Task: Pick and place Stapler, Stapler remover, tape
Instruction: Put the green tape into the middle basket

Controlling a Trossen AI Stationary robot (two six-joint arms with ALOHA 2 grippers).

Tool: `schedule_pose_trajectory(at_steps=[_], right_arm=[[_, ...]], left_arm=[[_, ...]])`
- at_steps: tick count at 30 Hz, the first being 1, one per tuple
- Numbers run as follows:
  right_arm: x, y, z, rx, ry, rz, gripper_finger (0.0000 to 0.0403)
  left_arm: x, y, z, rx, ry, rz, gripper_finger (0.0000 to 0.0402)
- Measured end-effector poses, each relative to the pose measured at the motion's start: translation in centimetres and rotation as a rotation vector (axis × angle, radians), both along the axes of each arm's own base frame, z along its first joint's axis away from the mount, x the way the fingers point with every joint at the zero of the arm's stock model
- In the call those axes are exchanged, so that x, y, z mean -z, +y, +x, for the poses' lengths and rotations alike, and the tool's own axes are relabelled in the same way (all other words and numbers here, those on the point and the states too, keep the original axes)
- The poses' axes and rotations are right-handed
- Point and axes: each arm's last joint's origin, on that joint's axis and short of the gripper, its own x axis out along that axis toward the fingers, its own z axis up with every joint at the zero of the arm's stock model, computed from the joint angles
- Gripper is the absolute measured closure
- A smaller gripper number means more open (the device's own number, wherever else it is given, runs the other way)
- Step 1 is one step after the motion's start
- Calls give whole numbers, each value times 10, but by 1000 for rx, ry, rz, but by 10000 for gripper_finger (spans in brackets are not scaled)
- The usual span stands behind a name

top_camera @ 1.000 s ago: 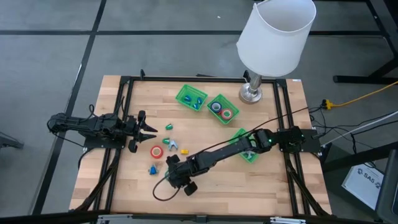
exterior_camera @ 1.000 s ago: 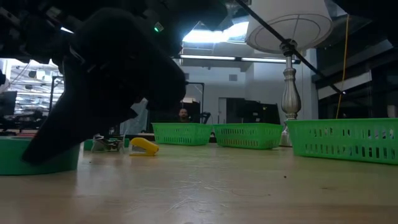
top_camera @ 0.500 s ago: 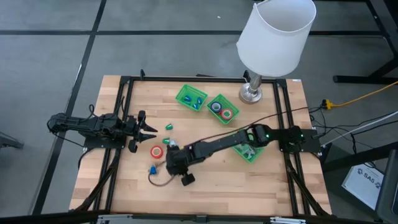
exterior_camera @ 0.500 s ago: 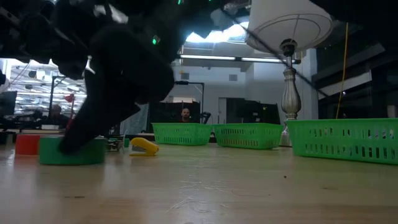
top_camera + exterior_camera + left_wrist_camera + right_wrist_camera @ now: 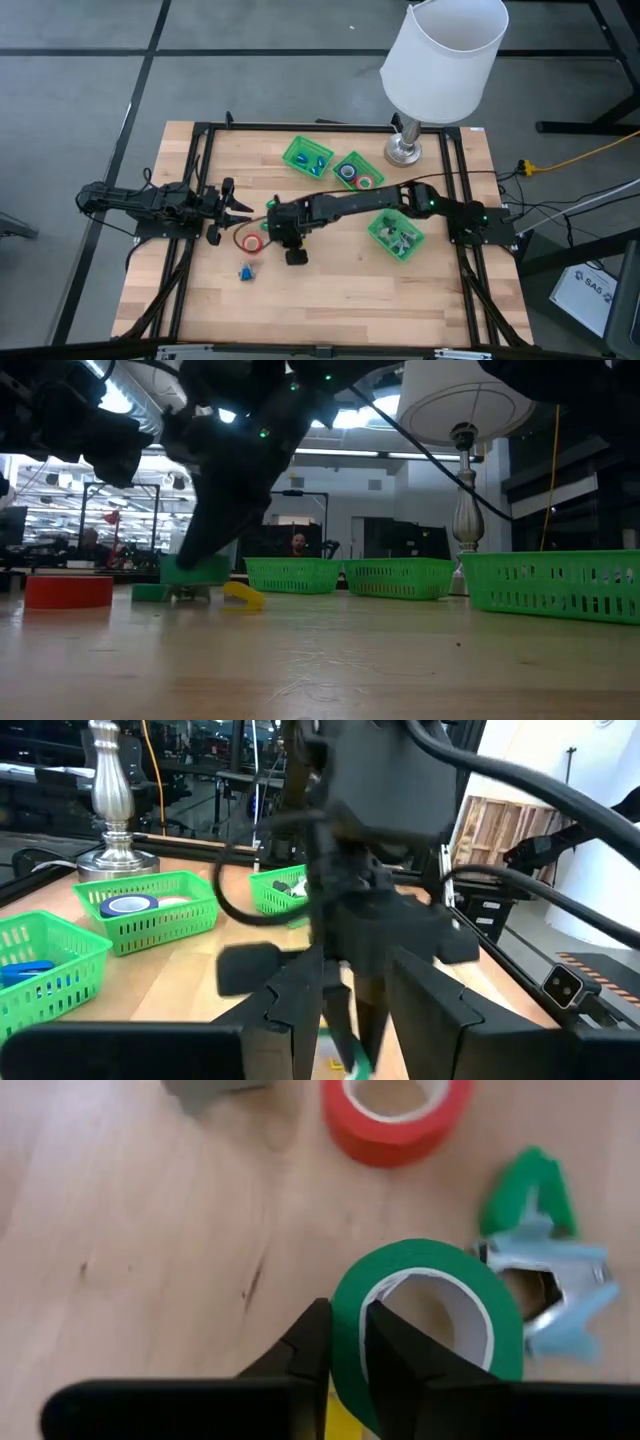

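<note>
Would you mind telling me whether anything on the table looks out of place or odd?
Nothing is spilled or damaged. The right pincer grips the green tape roll by its wall, while the red roll and a blue item lie loose outside the green trays.

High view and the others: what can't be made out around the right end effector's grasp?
- High view: the green tape roll is hidden under the right arm's wrist.
- Low view: the right end effector is a dark silhouette against the lit room; whether the roll clears the table is unclear.
- Left wrist view: the right end effector's own body blocks most of the grasp.
</note>
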Motion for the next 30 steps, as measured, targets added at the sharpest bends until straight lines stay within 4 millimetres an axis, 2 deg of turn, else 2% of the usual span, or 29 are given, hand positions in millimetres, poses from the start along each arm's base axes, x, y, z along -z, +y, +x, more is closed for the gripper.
schedule_pose_trajectory(at_steps=[6, 13, 22, 27, 30], right_arm=[[-2, -18, -8, 71, 102, 5, 354], [-9, -35, -10, 117, 117, 10, 353], [-61, -76, -25, 107, 37, -28, 354], [-91, -99, -47, 91, 17, -62, 354], [-103, -110, -70, 70, 14, -88, 354]], left_arm=[[0, 0, 0, 0, 1, 0, 295], [0, 0, 0, 0, 0, 0, 295], [0, 0, 0, 0, 0, 0, 295], [0, 0, 0, 0, 1, 0, 295], [0, 0, 0, 0, 1, 0, 295]])
